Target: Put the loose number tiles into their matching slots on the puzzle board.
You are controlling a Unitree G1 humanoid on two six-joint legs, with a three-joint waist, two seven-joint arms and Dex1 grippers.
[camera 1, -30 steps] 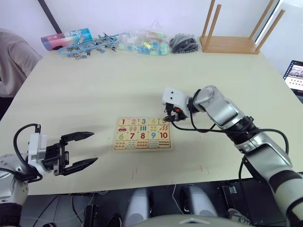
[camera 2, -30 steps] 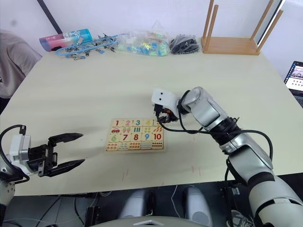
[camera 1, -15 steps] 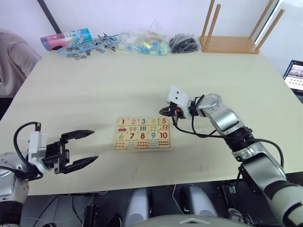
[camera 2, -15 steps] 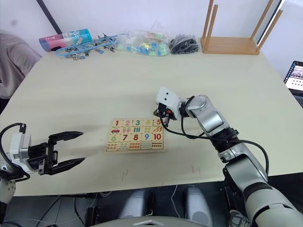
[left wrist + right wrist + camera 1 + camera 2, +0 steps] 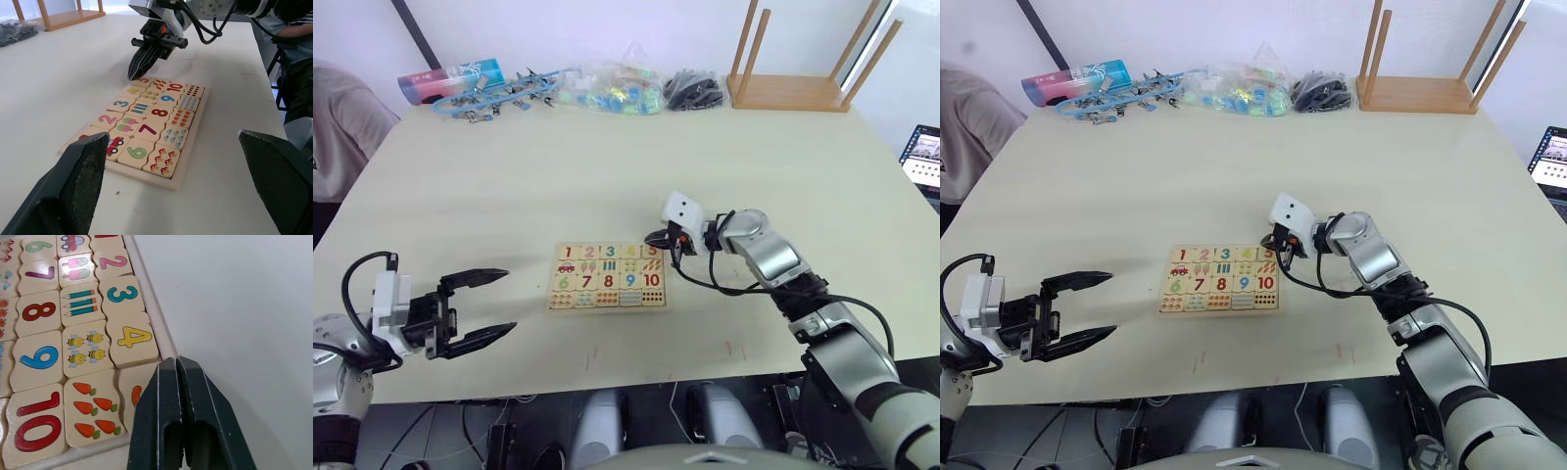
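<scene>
Puzzle board (image 5: 608, 277) lies flat on the desk (image 5: 509, 186), near the front edge, roughly centred between my arms. All five top-row tiles appear seated: red 1 (image 5: 568, 253), pink 2 (image 5: 589, 253), green 3 (image 5: 119, 294), yellow 4 (image 5: 133, 338), and the orange 5 (image 5: 651, 251) at the right end, partly hidden behind my own fingers in the right wrist view. I see no bare slot and no loose tile on the desk, so I judge the placing essentially done. Right gripper (image 5: 138, 65): fingers pressed together, holding nothing, tips low over the board's top right corner just by the 5, probably so placed to nudge or press that last tile flush into its recess. The 5's seating cannot be fully confirmed from here; the 4 sits slightly askew against its neighbour. Left gripper (image 5: 475, 311): fingers spread wide, empty, hovering over the desk well to the left of the board, kept clear so as not to disturb the frame. Clutter along the far edge of the desk is not involved
</scene>
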